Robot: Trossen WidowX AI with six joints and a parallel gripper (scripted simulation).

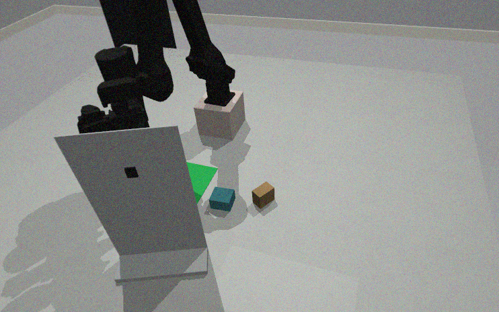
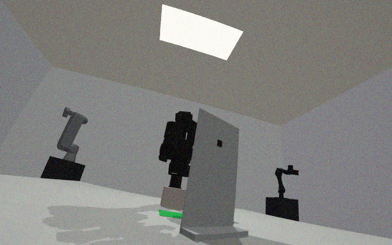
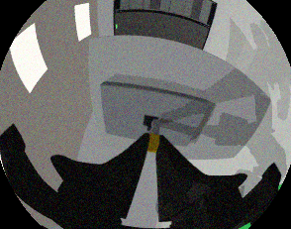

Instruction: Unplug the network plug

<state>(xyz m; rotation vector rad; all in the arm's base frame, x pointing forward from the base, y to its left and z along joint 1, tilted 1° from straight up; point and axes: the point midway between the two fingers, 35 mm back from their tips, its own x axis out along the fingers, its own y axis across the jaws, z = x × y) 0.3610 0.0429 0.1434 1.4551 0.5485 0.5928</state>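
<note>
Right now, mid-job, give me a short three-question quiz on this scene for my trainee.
1. True or false: the gripper is shut on the plug.
2. Which block lies nearer the green square?
A. the teal block
B. the brown block
3. In the top view, what hides part of the green square?

Key: 1 true. 2 A. 3 the panel.
</note>
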